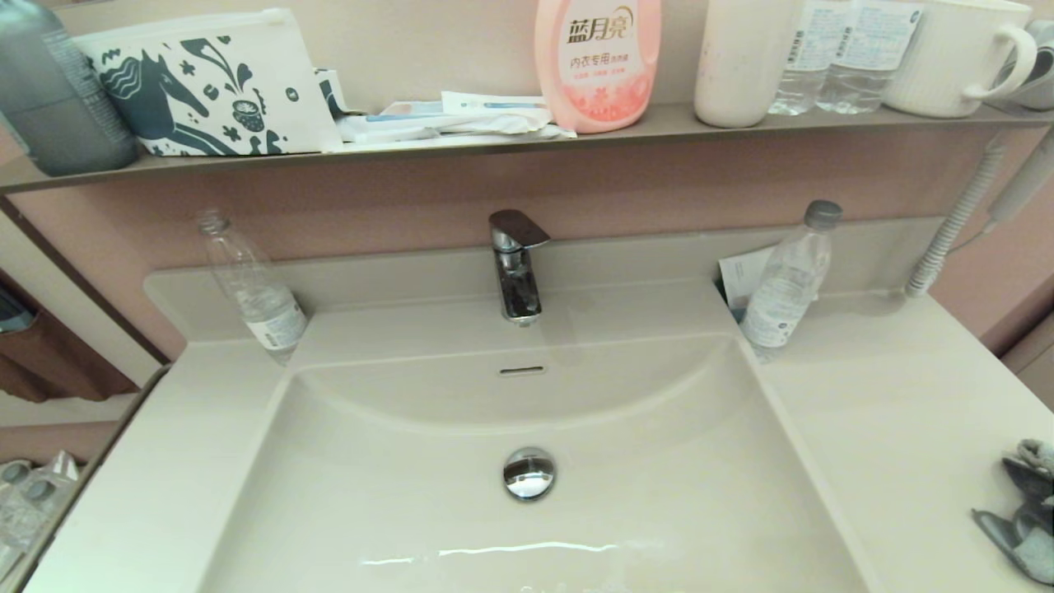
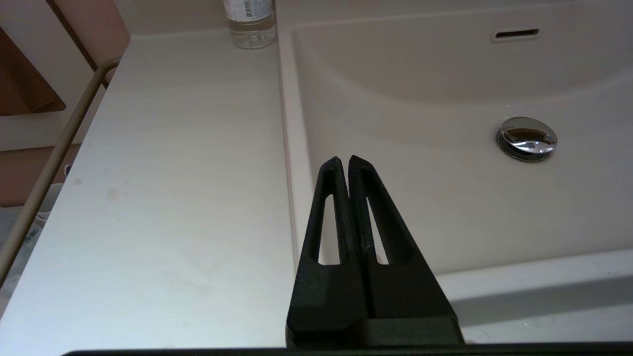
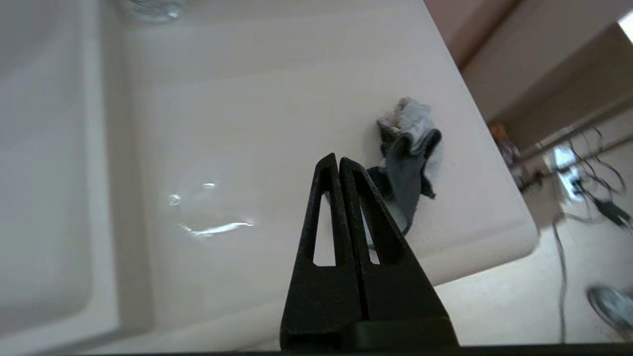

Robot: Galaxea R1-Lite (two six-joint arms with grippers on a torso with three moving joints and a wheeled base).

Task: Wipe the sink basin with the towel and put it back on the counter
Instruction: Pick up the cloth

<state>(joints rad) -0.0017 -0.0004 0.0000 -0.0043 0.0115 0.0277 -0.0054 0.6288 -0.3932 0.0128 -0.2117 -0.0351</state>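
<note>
The cream sink basin [image 1: 395,502] fills the middle of the head view, with its chrome drain plug [image 1: 529,473] and overflow slot [image 1: 522,371]. The crumpled grey towel [image 1: 1025,511] lies on the counter [image 1: 889,428] at the right edge. In the right wrist view the towel [image 3: 408,158] rests just beyond my right gripper [image 3: 338,158], which is shut and empty above the counter [image 3: 257,123]. My left gripper [image 2: 344,160] is shut and empty, hanging over the basin's left rim, with the drain plug [image 2: 527,138] off to one side. Neither gripper shows in the head view.
A chrome faucet [image 1: 515,263] stands behind the basin. Clear water bottles stand at the back left [image 1: 251,288] and back right [image 1: 786,284]. A shelf [image 1: 527,136] above carries a pink detergent bottle [image 1: 597,62], a pouch, cups and papers. The counter's right edge [image 3: 494,163] drops off near the towel.
</note>
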